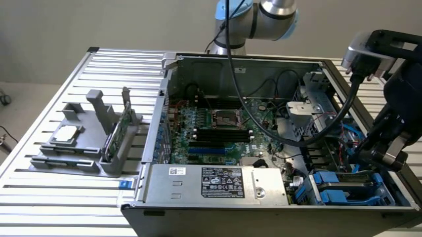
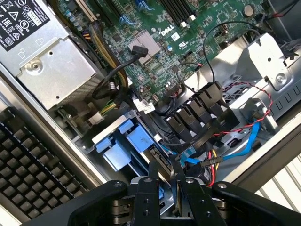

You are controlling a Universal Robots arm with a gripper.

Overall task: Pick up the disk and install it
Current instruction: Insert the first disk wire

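Where gripper (image 2: 164, 172) overhangs disk (image 2: 134, 140), seemingly cramped.

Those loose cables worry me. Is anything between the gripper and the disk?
Yes, loose cables run between them. The gripper hangs right over the disk in its blue carrier. The blue cable is one of those between.

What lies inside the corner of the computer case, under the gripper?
A blue plastic carrier, with a blue cable beside it. The gripper covers what lies directly beneath it.
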